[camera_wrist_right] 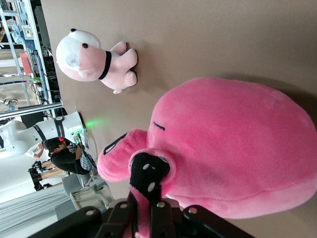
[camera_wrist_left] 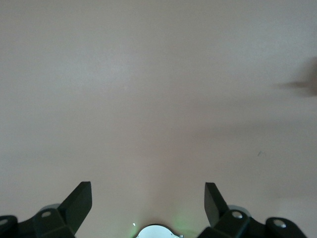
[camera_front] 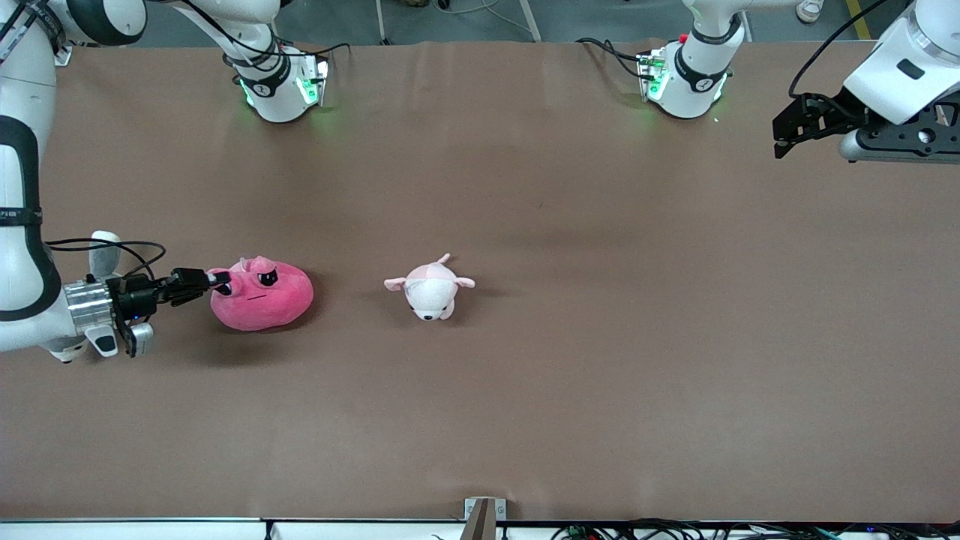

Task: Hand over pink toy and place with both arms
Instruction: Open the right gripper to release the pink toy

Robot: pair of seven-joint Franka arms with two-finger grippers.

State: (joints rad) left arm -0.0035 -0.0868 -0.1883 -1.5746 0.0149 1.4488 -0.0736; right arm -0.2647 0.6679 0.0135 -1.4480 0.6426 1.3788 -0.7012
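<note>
Your right gripper (camera_front: 214,280) is down low at the right arm's end of the table (camera_front: 525,187), and its fingers are pinched nearly shut on a small flap at the edge of the pink toy (camera_front: 262,294). In the right wrist view you can see the black pads (camera_wrist_right: 147,176) squeezing that bit of soft pink cloth, with the big round body of the pink toy (camera_wrist_right: 233,148) bulging out just past the tips. The toy looks like it rests on the table. It is a wide blob, and its long way runs along the table from the fingers toward the middle. So the fingers hold it at one end, and the rest of it points toward the small pale pink animal toy (camera_front: 429,289), which lies near the middle, well apart from it. Your left gripper (camera_front: 796,126) waits up in the air over the left arm's end of the table, with its fingers spread wide and nothing between them; the left wrist view shows only bare table under it. The right arm is much closer to the toy. I think you must open the right gripper and let go of the toy where it is.
</note>
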